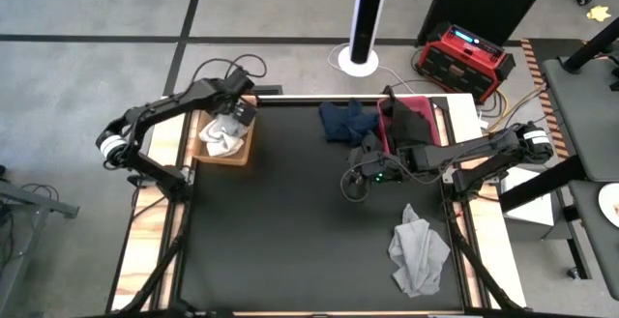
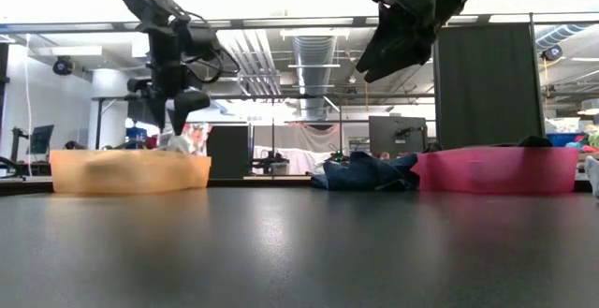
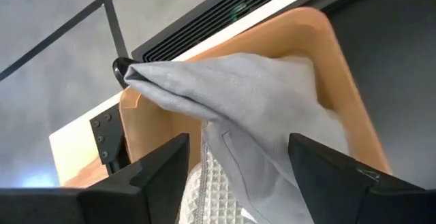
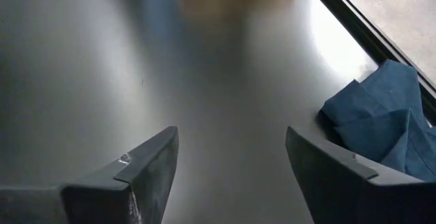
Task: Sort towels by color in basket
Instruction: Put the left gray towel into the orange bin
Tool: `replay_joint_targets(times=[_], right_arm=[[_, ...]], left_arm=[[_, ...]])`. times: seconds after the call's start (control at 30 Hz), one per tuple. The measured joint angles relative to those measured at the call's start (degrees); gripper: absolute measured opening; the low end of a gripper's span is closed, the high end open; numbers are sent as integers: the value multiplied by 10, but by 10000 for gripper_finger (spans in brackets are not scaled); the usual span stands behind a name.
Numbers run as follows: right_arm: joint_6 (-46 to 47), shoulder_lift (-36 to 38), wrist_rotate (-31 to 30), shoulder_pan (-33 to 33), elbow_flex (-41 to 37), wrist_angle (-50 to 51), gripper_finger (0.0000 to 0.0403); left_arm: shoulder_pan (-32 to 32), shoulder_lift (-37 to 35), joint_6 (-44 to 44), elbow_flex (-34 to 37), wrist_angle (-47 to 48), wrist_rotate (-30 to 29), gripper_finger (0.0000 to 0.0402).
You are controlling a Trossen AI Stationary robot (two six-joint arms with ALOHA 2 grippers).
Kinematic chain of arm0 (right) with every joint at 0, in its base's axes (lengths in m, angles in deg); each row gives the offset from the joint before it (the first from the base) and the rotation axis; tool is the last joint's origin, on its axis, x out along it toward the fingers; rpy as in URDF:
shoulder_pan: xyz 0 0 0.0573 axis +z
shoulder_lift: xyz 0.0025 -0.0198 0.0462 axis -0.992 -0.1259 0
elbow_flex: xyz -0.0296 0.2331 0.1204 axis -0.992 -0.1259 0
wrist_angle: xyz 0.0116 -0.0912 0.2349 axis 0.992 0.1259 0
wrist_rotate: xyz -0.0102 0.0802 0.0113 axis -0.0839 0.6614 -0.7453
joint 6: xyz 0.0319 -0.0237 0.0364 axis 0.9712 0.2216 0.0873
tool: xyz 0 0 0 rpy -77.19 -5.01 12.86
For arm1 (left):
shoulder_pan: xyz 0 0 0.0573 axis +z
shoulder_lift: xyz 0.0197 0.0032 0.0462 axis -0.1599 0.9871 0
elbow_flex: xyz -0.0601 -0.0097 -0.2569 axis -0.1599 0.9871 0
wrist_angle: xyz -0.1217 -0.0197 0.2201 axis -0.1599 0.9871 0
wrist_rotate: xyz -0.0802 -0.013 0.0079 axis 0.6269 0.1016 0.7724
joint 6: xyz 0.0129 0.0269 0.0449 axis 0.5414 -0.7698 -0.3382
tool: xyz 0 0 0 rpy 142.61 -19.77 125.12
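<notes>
An orange basket stands at the table's far left corner with a light grey towel heaped over a white waffle towel inside it. My left gripper hangs open just above that heap, one finger on either side of the grey towel's peak. A navy towel lies crumpled on the table at the far edge, beside a pink basket that holds a dark cloth. Another grey towel lies on the table near the right front. My right gripper hovers open over the table's middle right.
Bare dark tabletop spreads between the two baskets and toward the near edge. A red box and cables lie on the floor beyond the far edge. The table's frame rails run along both sides.
</notes>
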Motion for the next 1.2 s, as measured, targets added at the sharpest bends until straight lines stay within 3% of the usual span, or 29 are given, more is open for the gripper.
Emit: replay_joint_targets(times=[0.23, 0.37, 0.47, 0.6, 0.7, 0.8, 0.97, 1.2], right_arm=[[-1, 0, 0, 0, -1, 1, 264], [-2, 0, 0, 0, -2, 1, 270], [-2, 0, 0, 0, -2, 1, 272], [-1, 0, 0, 0, -2, 0, 266], [-1, 0, 0, 0, -3, 1, 259], [-1, 0, 0, 0, -3, 1, 254], [-1, 0, 0, 0, -3, 0, 257], [4, 0, 0, 0, -3, 4, 267]], left_arm=[[-46, 0, -12, -34, -19, 9, 234], [-55, -1, -37, -27, -54, 21, 213], [-50, 3, -48, -6, -90, 29, 164], [-40, 19, -51, 39, -163, 25, 68], [-40, 25, -41, 57, -164, -31, 12], [-39, 25, -25, 61, -136, -69, 18], [-26, 25, -18, 72, -133, -42, 8], [-20, 25, 34, 140, -162, -29, 1]])
